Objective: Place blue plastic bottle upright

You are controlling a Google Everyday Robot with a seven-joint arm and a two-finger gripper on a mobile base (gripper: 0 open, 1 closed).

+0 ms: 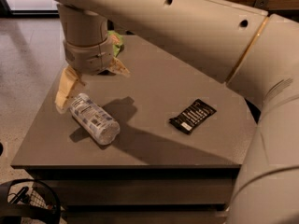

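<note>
Reaching step; the gripper (91, 87), fingers spread, hovers at eleven o'clock of the lying bottle (94, 119); next, straddle and clench it.

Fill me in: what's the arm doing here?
The arm has its gripper low over the back-left part of the table, open, right beside the far end of the bottle. The bottle lies on its side, not gripped and not yet upright. A black wrapper lies to the right, apart from it, and a green bag shows behind the wrist.
</note>
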